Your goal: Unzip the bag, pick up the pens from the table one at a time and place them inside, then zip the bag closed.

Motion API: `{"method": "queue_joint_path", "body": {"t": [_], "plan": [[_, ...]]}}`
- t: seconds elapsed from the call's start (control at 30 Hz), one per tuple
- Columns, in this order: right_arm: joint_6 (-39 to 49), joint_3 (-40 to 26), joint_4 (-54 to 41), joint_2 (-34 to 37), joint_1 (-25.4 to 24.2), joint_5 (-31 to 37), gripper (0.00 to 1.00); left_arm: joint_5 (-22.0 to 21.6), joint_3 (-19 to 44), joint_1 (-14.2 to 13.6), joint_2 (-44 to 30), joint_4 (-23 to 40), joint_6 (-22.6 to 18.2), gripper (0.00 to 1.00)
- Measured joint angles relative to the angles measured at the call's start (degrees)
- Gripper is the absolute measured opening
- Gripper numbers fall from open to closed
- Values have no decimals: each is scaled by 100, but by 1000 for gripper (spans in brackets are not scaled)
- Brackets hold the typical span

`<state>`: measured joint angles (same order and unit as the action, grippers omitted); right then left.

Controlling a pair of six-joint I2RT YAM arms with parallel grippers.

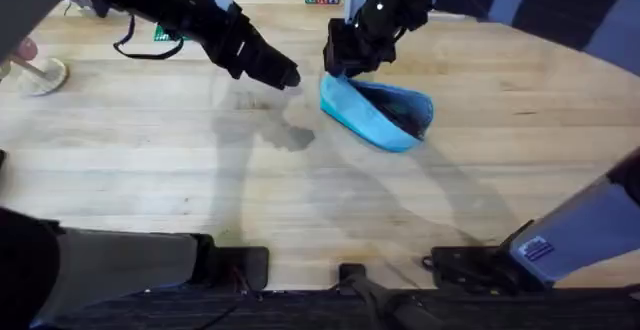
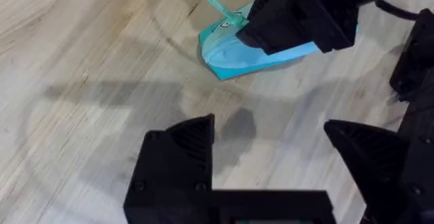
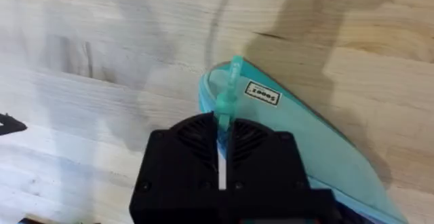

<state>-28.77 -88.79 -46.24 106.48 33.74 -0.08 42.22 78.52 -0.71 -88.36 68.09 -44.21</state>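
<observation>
- Just past centre of the worktop, toward 1 o'clock in the overhead view, lies the bag, its mouth gaping dark at the 3 o'clock end.
- Your right gripper is clamped narrow on the pull tab at the bag's 10 o'clock end; the wrist view shows the fingers pinched together around it.
- Your left gripper hangs spread wide and empty above bare wood at the bag's 9 o'clock side, not touching it.
- No pens lie loose on the wood, so you appear to be at the closing step, with the zip not yet run shut.
- Next, judge on bracing the bag with the left gripper, then drawing the tab along the zipper toward 3 o'clock; unbraced, the soft pouch will likely slide or bunch.
</observation>
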Motion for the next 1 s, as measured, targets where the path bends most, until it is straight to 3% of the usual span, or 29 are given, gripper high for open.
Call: {"method": "queue_joint_path", "body": {"t": [1.0], "plan": [[370, 0, 139, -2, 0, 4, 32, 0, 0, 0, 0, 1, 0, 995]]}}
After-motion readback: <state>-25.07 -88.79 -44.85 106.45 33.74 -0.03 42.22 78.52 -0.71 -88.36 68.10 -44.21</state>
